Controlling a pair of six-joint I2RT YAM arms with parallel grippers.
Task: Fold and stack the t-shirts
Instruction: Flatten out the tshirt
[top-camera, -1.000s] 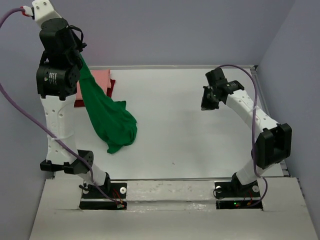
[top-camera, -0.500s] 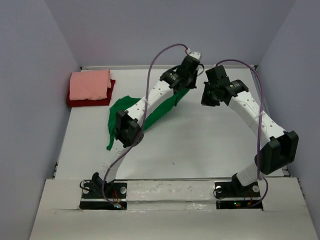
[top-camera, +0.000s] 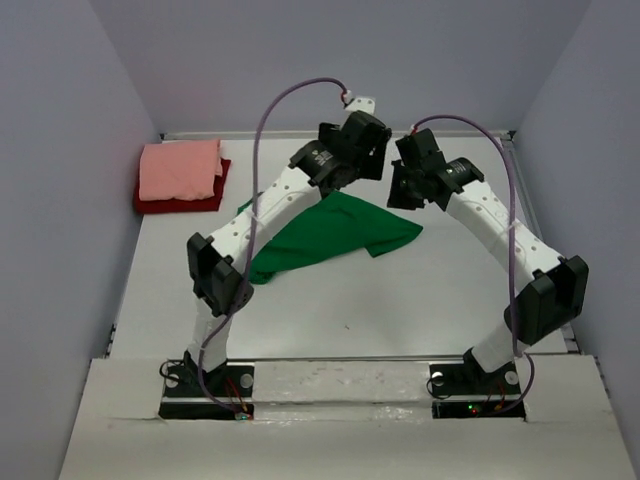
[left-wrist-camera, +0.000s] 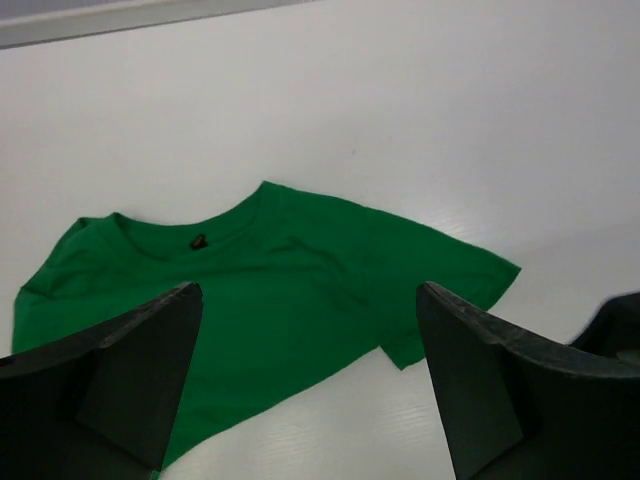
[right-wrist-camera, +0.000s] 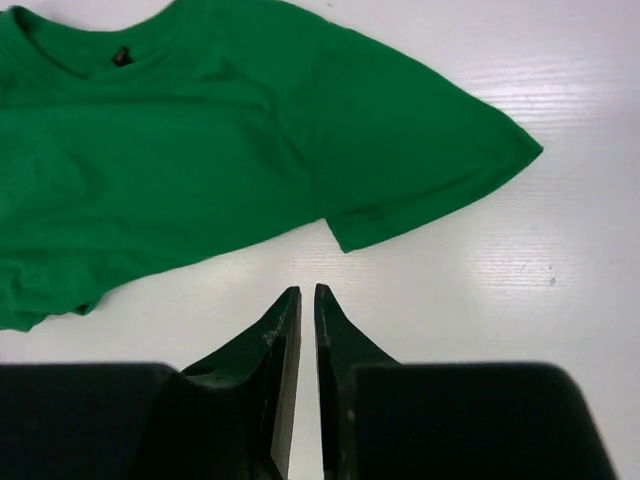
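Observation:
The bright green t-shirt (top-camera: 340, 232) lies spread flat near the middle of the table, collar toward the far side, with one sleeve (right-wrist-camera: 430, 160) sticking out to the right. My left gripper (top-camera: 368, 152) hovers above its far edge, wide open and empty (left-wrist-camera: 310, 290), and the green t-shirt (left-wrist-camera: 270, 290) shows between its fingers. Beside the sleeve, my right gripper (top-camera: 405, 188) hangs with its jaws only a narrow slit apart (right-wrist-camera: 307, 290), holding nothing, just off the shirt's hem (right-wrist-camera: 200, 150). The salmon-pink t-shirt (top-camera: 180, 170) lies folded on the dark red t-shirt (top-camera: 175, 204) at the far left.
Grey walls close in the table (top-camera: 400, 300) on the left, back and right. The two-shirt stack sits in the far left corner against the wall. Both arm bases are bolted at the near edge.
My left arm swung from the far left to the centre carrying the green t-shirt, then opened and released it, so the shirt now lies flat. My right gripper's jaws parted slightly.

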